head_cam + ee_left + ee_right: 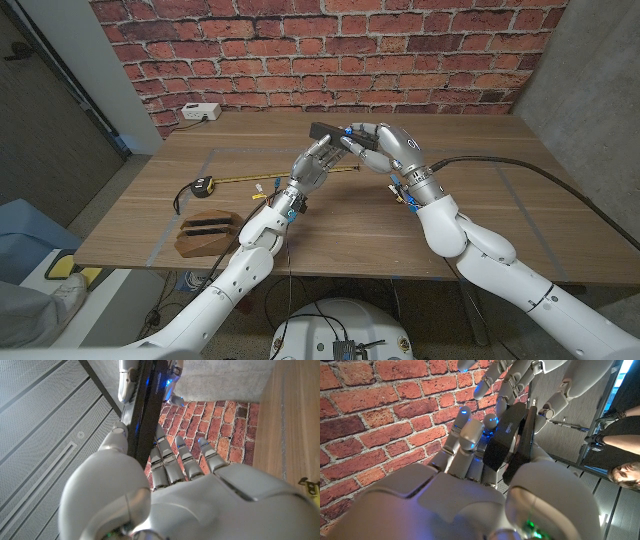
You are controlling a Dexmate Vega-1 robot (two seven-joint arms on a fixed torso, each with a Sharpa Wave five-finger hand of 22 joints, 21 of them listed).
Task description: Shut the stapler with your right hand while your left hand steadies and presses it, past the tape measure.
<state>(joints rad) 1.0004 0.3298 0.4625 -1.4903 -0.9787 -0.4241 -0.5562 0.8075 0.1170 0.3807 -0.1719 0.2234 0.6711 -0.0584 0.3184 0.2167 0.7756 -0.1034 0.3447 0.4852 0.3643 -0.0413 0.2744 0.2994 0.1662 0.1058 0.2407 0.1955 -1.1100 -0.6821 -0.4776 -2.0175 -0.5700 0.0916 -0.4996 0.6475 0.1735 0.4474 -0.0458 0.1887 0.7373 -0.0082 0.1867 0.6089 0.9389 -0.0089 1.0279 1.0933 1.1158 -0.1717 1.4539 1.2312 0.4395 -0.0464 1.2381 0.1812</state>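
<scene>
The stapler (330,131) is held above the far middle of the table (480,215), beyond the tape measure (202,185). The right hand (378,143) grasps it from the right; the left hand (313,167) presses underneath. It looks partly open, though the hinge is hidden. Closing remains unfinished.

Even, soft indoor light in the head view; the counter (470,215) is bright with only faint shadows and no glare. Both wrist views blur the near hand backs, sharpening toward the fingers (462,422). Blue lights glow on the fingers.
</scene>
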